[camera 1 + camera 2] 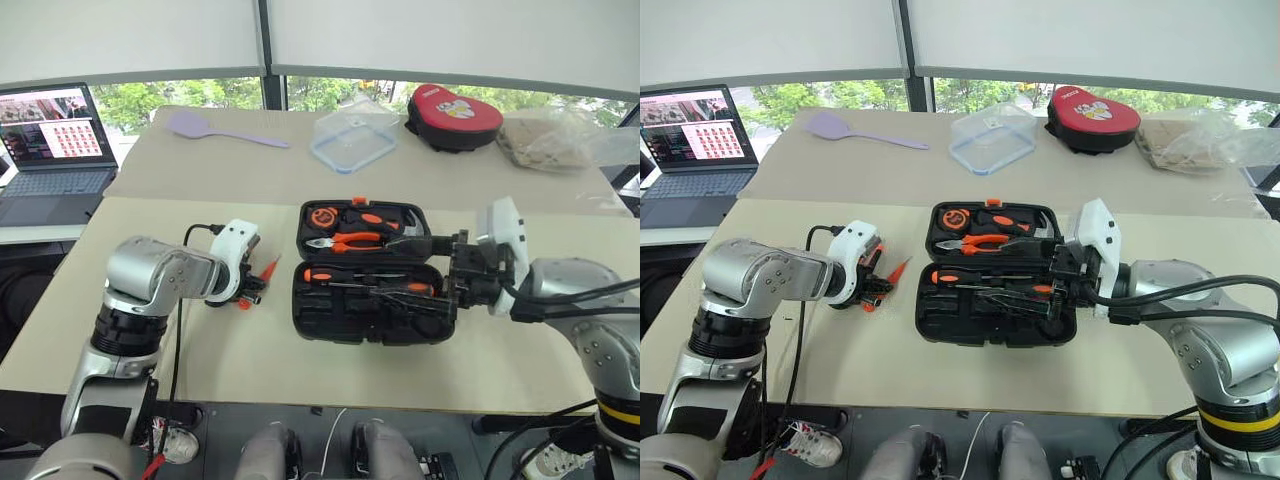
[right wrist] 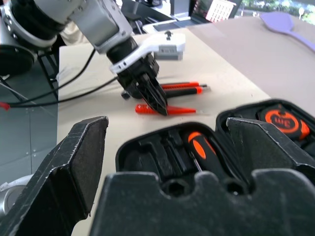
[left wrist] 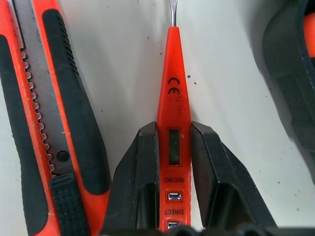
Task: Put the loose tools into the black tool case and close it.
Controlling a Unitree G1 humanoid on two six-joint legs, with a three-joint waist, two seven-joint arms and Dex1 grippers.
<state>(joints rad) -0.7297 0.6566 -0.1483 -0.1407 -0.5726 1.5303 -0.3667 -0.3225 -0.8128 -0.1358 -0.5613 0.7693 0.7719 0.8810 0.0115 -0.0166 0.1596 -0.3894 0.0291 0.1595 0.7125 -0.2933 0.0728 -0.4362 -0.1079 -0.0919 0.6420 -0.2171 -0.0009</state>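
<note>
Pinching the slim small orange screwdriver (image 3: 173,123) between its two black fingers, the left gripper (image 1: 254,284) presses down on the beige tabletop (image 1: 300,370) just left of the black moulded plastic tool case (image 1: 370,275), with the black-and-orange utility knife (image 3: 49,118) lying close beside it. The case lies open — pliers, screwdrivers and a tape measure already seated in its recesses. The right gripper (image 2: 162,162) hovers at the case's right edge, jaws spread wide and empty. Remaining, in judgement: stowing these two loose tools and closing the lid.
</note>
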